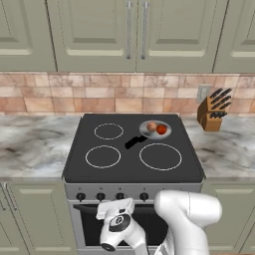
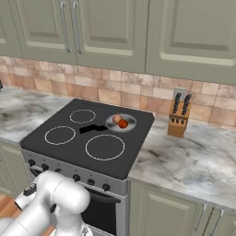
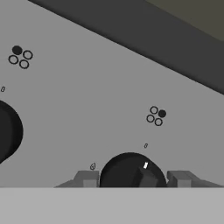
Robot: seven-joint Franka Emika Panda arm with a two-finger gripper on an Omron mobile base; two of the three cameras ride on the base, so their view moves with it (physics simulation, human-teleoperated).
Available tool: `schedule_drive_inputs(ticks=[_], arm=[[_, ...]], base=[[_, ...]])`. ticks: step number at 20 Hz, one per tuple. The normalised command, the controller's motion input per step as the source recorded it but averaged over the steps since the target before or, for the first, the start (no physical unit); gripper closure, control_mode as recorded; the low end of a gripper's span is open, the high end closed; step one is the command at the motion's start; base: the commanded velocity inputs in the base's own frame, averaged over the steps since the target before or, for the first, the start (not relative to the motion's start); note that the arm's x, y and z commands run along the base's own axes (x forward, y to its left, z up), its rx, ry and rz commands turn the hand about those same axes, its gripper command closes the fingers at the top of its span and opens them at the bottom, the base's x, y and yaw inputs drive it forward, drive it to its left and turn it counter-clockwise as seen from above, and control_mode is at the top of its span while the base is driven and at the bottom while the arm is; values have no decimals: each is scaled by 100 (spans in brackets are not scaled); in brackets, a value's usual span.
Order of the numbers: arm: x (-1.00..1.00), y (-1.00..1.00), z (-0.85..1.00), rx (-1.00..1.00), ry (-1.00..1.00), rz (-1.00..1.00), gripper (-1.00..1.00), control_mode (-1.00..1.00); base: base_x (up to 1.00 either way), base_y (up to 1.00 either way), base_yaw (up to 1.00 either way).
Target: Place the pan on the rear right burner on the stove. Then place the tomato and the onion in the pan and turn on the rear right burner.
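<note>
Nearest, the two-finger gripper [image 3: 133,178] straddles a round black knob [image 3: 129,171] on the grey steel stove front [image 3: 87,109], fingers clamped either side of it. Farther back, the base views show the small shiny grey frying pan [image 1: 155,129] on the far right burner, holding the glossy red tomato [image 1: 161,129] and pale tan onion [image 1: 151,126].

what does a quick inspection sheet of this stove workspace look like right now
surface: stove black glass top, marbled counter either side
job's things: pan on rear right burner, holding tomato and onion
clutter: knife block on counter right of stove
gripper: gripper at stove front, fingertips either side of a black knob, clamped on it
cables: nothing seen
surroundings: tiled backsplash, pale green cabinets above
</note>
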Motion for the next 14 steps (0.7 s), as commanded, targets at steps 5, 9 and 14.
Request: schedule_drive_inputs(ticks=[5, 9, 14], arm=[[0, -20, -15, 0, -4, 5, 100, -100], [0, -4, -2, -8, 9, 4, 100, -100], [1, 0, 0, -26, 25, 3, 100, -100]], base=[[0, 0, 0], [0, 0, 0], [0, 0, 0]])
